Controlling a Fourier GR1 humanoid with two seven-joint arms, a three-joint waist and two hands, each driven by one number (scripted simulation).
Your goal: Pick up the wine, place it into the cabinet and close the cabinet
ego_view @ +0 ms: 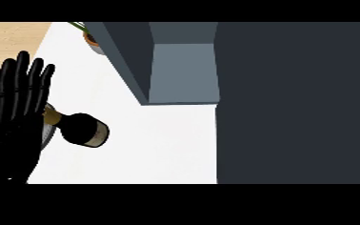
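Note:
A dark wine bottle [83, 129] with a pale label and a gold-wrapped neck stands upright on the white counter [162, 143] at the lower left, neck leaning left as seen from above. My left hand [21, 109] stands open with fingers up at the left edge, just in front of the bottle's neck and hiding part of it. The cabinet [179, 71] is a dark grey box at the top centre, its interior showing as a lighter grey recess. A large dark panel [288, 102], apparently its open door, fills the right side. My right hand shows nowhere.
A potted plant [91, 38] in a brown pot stands at the counter's back, left of the cabinet. A grey round object [46, 136] peeks out beside my left hand. Wooden floor [21, 35] shows at the top left.

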